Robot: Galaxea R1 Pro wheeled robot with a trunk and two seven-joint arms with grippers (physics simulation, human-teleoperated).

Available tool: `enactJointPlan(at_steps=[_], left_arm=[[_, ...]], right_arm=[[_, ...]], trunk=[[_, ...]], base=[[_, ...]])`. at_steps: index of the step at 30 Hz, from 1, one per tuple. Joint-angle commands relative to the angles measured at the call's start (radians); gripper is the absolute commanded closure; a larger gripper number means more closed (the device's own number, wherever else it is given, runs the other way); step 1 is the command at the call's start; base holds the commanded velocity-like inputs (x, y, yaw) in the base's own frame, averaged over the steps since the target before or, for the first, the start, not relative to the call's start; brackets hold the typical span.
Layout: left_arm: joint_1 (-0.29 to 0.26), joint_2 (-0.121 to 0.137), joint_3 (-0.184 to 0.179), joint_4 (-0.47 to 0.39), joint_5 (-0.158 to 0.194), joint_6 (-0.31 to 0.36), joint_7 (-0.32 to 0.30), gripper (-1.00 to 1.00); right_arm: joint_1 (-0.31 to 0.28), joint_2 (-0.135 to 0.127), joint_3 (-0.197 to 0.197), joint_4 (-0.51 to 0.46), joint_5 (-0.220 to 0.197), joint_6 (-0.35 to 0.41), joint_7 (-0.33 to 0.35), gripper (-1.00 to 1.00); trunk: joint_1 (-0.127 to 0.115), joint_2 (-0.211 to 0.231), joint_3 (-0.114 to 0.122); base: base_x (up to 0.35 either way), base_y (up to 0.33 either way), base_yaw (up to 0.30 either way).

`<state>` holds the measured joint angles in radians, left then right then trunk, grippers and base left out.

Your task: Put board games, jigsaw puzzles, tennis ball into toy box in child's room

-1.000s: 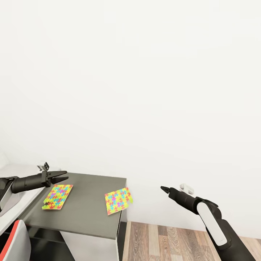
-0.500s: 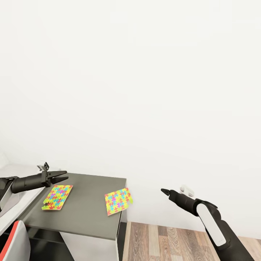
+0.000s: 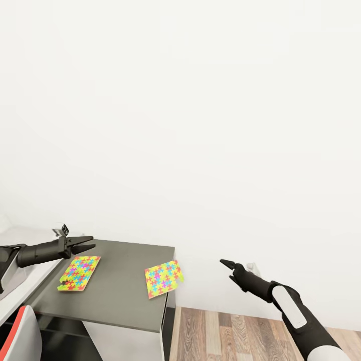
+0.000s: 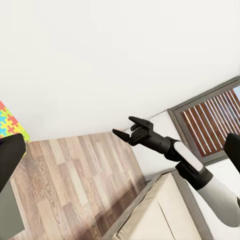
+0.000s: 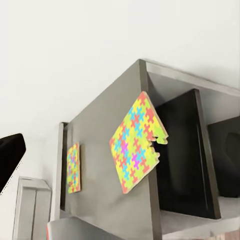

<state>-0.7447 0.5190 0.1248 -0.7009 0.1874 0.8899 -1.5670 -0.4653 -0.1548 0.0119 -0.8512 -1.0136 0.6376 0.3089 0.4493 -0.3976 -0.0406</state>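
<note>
Because one puzzle (image 3: 163, 278) overhangs the table (image 3: 120, 296) edge, the open, empty right gripper (image 3: 226, 263) could knock it off; the left gripper (image 3: 85, 243) hovers open, empty.

Home bedroom corner, plain white wall (image 3: 200, 125), wood-plank floor (image 3: 225, 333), grey desk (image 3: 120, 296) with colourful jigsaw puzzles (image 3: 163, 277)

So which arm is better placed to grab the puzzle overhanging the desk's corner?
Probably the right. The right gripper hangs off the table's end facing that overhanging puzzle; the left gripper hovers by the other puzzle.
</note>
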Motion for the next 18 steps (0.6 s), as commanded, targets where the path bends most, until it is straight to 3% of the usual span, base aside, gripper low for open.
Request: enactJointPlan(at_steps=[1,9,13,18], left_arm=[[-0.001,0.000,0.000,0.000,0.000,0.011,-0.004,-1.00],[-0.001,-0.001,-0.001,0.000,0.001,0.011,-0.004,-1.00],[-0.001,0.002,-0.001,0.000,0.001,0.011,-0.004,-1.00],[-0.001,0.003,-0.001,0.000,0.001,0.011,-0.004,-1.00]], right_arm=[[-0.001,-0.001,-0.001,0.002,-0.005,0.000,0.005,-1.00],[-0.004,-0.010,-0.006,0.037,-0.014,-0.008,0.031,-1.00],[-0.027,-0.004,-0.005,0.120,-0.011,0.027,0.032,-1.00],[-0.047,0.001,0.000,0.147,-0.007,0.066,0.024,-1.00]], trunk=[[0.001,-0.002,-0.002],[0.001,-0.002,-0.002],[0.001,-0.002,-0.002],[0.001,-0.002,-0.002]], base=[[0.000,0.000,0.000],[0.000,0.000,0.000],[0.000,0.000,0.000],[0.000,0.000,0.000]])
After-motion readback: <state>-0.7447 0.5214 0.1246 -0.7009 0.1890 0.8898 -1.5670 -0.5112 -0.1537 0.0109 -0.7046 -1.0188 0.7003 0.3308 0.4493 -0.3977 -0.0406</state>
